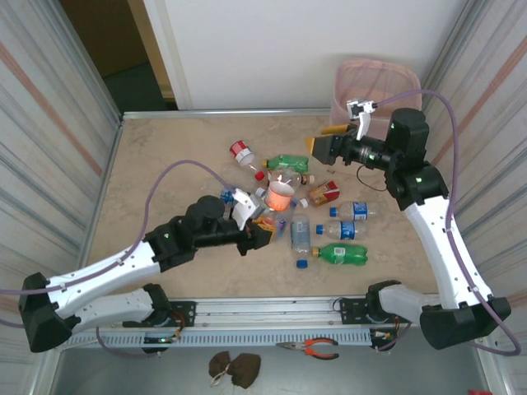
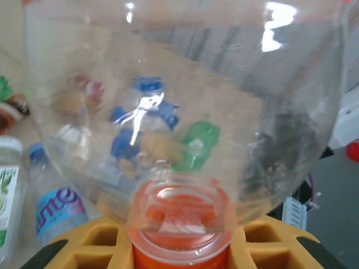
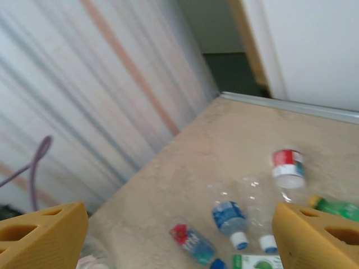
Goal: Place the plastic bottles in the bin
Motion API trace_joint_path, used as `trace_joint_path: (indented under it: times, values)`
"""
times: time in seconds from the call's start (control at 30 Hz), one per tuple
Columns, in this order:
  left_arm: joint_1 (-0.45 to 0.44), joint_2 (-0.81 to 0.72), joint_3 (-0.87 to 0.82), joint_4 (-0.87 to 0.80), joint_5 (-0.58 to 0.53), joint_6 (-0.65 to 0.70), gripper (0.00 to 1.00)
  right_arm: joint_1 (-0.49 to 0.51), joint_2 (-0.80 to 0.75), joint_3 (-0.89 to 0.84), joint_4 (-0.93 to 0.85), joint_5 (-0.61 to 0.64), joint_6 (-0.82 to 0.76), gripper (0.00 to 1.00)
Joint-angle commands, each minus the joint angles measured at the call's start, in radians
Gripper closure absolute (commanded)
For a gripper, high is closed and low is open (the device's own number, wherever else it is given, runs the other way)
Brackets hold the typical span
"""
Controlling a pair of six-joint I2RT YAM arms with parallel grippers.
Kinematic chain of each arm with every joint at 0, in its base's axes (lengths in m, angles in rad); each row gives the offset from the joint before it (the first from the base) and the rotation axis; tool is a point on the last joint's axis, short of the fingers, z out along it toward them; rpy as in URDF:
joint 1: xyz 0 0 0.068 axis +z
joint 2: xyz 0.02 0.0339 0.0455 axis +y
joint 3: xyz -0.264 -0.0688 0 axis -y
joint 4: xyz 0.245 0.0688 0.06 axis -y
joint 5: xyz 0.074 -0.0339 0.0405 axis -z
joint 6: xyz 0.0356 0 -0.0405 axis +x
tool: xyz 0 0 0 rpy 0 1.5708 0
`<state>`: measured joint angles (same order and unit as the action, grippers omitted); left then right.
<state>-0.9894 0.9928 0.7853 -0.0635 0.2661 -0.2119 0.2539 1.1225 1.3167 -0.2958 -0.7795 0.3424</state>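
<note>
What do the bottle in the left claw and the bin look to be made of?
Held bottle: thin, clear, glossy plastic, with bright glints, and the scene behind shows through it. Bin: probably pale pink plastic with a matte look. Its wall seems meshed, though it is small in the top view.

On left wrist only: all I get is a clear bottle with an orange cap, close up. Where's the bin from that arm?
Observer: The bin is at the far right corner of the table. The left gripper, shut on your clear bottle, is mid-table, so the bin is across and away from it.
Operator: Right arm blocking?
Observer: The right gripper hangs just in front of the bin, jaws open, nothing between them.
Operator: What's left to pick?
Observer: Several bottles lie between the arms. Nearest the front edge is a green bottle on its side.
</note>
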Motion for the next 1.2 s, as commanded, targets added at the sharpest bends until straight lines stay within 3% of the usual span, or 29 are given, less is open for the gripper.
trace_joint_path:
  times: [0.0, 0.2, 0.47, 0.77, 1.07, 1.17]
  values:
    - [0.009, 0.014, 0.065, 0.123, 0.129, 0.042, 0.74, 0.042, -0.046, -0.023, 0.147, -0.129, 0.028, 0.13]
    - [0.011, 0.042, 0.117, 0.173, 0.191, 0.062, 0.76, 0.150, -0.077, -0.024, 0.190, -0.199, -0.039, 0.03]
    - [0.016, 0.048, 0.145, 0.235, 0.235, 0.098, 0.76, 0.243, -0.085, -0.003, 0.144, -0.218, -0.115, 0.04]
    - [0.040, 0.034, 0.157, 0.187, 0.194, 0.123, 0.76, 0.278, -0.097, 0.024, 0.183, -0.090, -0.082, 0.02]
    - [0.049, 0.044, 0.165, 0.201, 0.240, 0.116, 0.76, 0.308, -0.101, 0.025, 0.152, -0.174, -0.132, 0.00]
    - [0.048, 0.046, 0.167, 0.218, 0.259, 0.106, 0.76, 0.314, -0.094, 0.024, 0.119, -0.182, -0.151, 0.04]
